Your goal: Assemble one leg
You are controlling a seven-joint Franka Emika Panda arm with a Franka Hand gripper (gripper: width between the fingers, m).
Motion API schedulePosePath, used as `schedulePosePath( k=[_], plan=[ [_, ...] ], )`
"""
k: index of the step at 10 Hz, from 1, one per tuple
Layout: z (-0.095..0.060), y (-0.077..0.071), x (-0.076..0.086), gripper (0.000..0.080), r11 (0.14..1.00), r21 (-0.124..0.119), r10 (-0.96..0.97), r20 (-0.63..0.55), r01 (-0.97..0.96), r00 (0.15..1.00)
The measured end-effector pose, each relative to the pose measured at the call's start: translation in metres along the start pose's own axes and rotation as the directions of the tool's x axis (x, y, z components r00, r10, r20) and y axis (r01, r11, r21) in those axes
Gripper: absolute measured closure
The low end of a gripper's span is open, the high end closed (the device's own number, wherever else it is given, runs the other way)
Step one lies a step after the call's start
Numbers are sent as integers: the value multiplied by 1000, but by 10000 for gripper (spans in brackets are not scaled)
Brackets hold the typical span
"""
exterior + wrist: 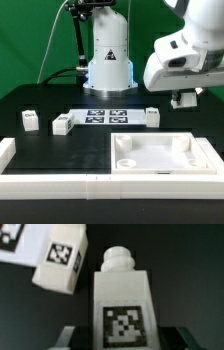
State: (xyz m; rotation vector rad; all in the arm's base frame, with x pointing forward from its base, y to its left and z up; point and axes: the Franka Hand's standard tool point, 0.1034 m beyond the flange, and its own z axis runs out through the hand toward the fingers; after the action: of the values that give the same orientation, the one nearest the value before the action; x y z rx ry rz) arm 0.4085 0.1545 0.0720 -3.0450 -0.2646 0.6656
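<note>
The gripper [122, 335] has its fingers [67, 337] partly closed, and the leg [120, 297] sits between them above the black table [190, 274]. In the wrist view the leg is held between the fingers, so both of them touch it. The leg runs straight out along the line of the fingers. Its black-and-white tag [122, 324] is on the end nearest them and faces the camera. Its rounded peg [118, 259] points away, past the fingertips. Beyond the fingertips and off to one side lies a second leg [58, 260]. It is turned at an angle to the first, close to the peg end but apart from it, with its own tag facing up. In the exterior view the gripper [185, 100] hangs low behind the large white panel [160, 160], and the leg between the fingers shows there as a small white block. The near leg [152, 116] lies closest to the fingers, just beside the end of the marker board [105, 115]. The middle leg [62, 125] is past the board's other end. The far leg [30, 120] is the one farthest from the fingers.
</note>
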Motion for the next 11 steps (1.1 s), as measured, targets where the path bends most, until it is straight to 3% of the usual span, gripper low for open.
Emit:
schedulePosePath(
  k=[3, 5, 8, 9, 10, 11],
  plan=[
    [-19, 21, 18, 508, 999, -2, -41, -238, 42, 970],
    [-38, 29, 33, 508, 995, -25, -94, -385, 92, 918],
    [-40, 31, 39, 508, 996, -43, -93, -618, 84, 781],
    [-39, 33, 38, 508, 995, -49, -95, -663, 83, 742],
    [-50, 39, 42, 508, 993, -73, -116, -721, 92, 684],
    [-53, 44, 43, 508, 994, -70, -113, -690, 90, 715]
  ],
)
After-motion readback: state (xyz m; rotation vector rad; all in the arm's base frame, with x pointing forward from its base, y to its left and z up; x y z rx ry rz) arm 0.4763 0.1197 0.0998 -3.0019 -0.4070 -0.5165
